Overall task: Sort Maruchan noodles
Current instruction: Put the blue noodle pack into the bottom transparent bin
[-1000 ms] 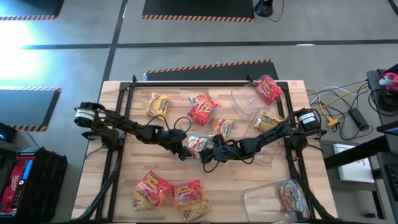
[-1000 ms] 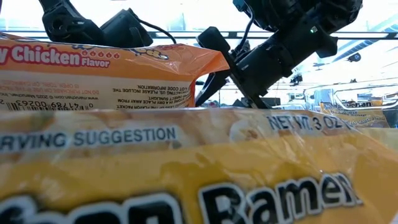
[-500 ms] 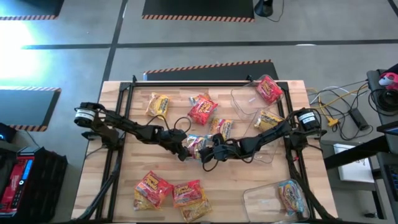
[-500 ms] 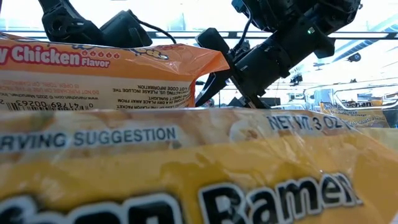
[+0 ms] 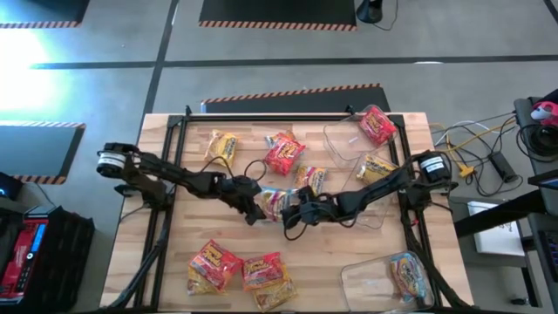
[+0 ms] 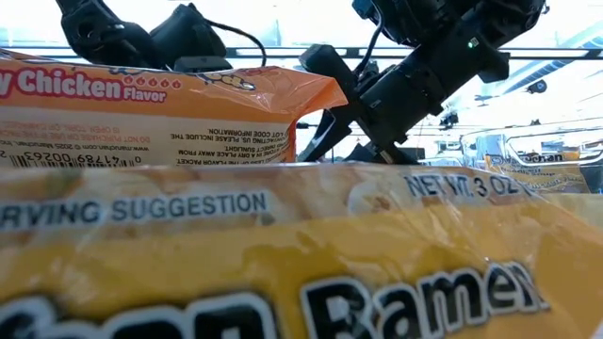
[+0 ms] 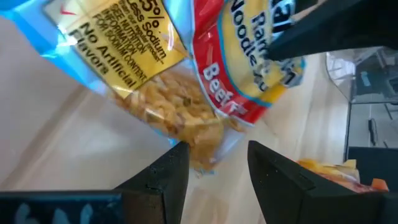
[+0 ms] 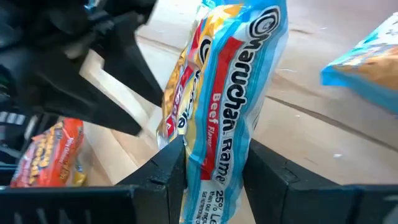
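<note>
1. Counting the noodle packets from above: one yellow-orange packet (image 5: 221, 146) near the far left of the table (image 5: 157, 262), one red packet (image 5: 284, 153) at far centre, one yellow packet (image 5: 311, 179) just nearer, a red pair (image 5: 240, 268) at the near edge, and a light blue packet (image 5: 275, 203) at the middle between the two pincers.
2. Three more sit in clear plastic tubs (image 5: 370, 279) on the right side: a red one (image 5: 377, 125) at the far corner, a yellow one (image 5: 377, 166) below it, a blue one (image 5: 407, 275) at the near corner. That makes about ten, though the middle cluster may hide another.
3. The left pincer (image 5: 257, 208) sits at the table's centre. From its wrist camera, its fingers (image 7: 163, 177) stand apart with the corner of a blue packet (image 7: 155, 93) at the gap; whether they pinch it, I cannot tell.
4. The right pincer (image 5: 296, 209) meets it from the other side, and its fingers (image 8: 158, 171) are closed on an upright blue packet (image 8: 233, 106).
5. Open room: bare wood lies along the left edge and at near centre. A black frame (image 5: 261, 115) borders the far side.
6. Readable writing: "Maruchan Ramen", "Beef Flavor" on the gripped packet; "25% Less Sodium", "No Artificial Flavors" on the other. In the low view, "Chicken Flavor" (image 6: 85, 87), "Serving Suggestion", "Ramen" (image 6: 415, 301), "NET WT. 3 OZ".
</note>
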